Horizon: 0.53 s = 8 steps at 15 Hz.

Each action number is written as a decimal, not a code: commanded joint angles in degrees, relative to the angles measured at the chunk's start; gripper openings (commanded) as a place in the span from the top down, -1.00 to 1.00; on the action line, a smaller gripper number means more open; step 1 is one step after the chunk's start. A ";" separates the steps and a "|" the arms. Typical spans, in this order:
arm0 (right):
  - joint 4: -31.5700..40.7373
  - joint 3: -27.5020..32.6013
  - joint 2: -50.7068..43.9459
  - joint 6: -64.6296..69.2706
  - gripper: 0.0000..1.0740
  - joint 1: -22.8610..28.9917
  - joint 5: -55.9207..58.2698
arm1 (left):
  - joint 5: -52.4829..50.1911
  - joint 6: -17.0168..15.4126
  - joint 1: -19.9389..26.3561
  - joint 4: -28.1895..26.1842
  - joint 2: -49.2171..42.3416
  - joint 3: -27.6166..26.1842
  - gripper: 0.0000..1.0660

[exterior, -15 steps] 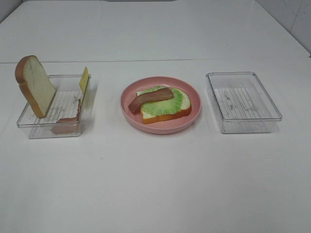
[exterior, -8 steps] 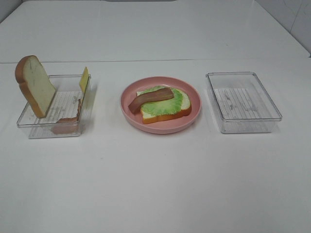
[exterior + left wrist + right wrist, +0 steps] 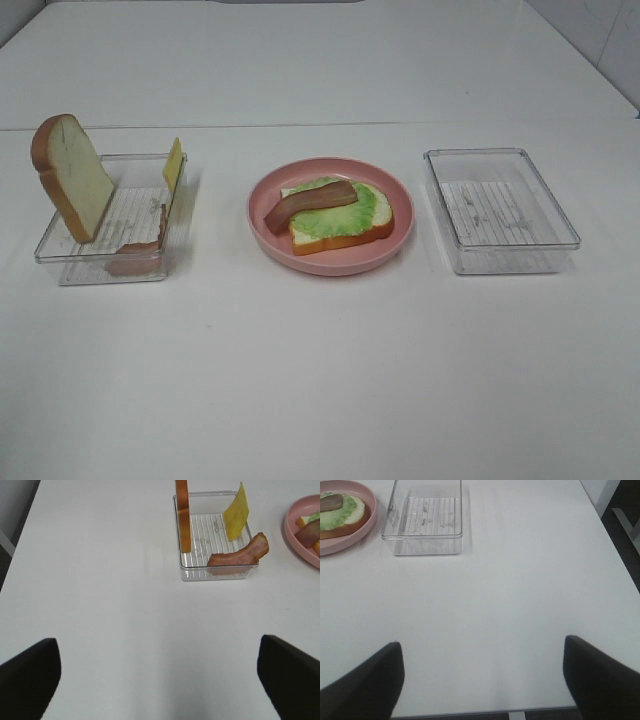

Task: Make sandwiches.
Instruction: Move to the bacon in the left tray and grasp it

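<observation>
Left tool and right tool stand jaws apart, empty; I would pinch the leaning cheese slice by its top edge.

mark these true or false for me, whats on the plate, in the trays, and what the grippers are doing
1. A bacon strip lies on the lettuce leaf on the pink plate. True.
2. The cheese slice lies in the right tray. False: it leans in the left tray; the right tray holds no food.
3. A bread slice stands on edge, tilted, in the left tray. True.
4. A second bread slice covers the bacon on the plate. False: the bacon strip is the top layer.
5. Both grippers grip food. False: the left gripper and right gripper are open and hold nothing.
</observation>
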 commanded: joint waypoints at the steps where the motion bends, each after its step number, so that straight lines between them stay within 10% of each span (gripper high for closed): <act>1: -0.23 0.23 -1.78 -0.46 -0.58 -0.29 -0.57 | -1.03 -0.23 -0.23 -1.20 11.00 -6.07 -0.87; 8: -0.23 0.23 -1.78 -0.46 -0.58 -0.29 -0.57 | 1.15 -0.17 -0.23 -6.59 43.03 -25.15 -0.87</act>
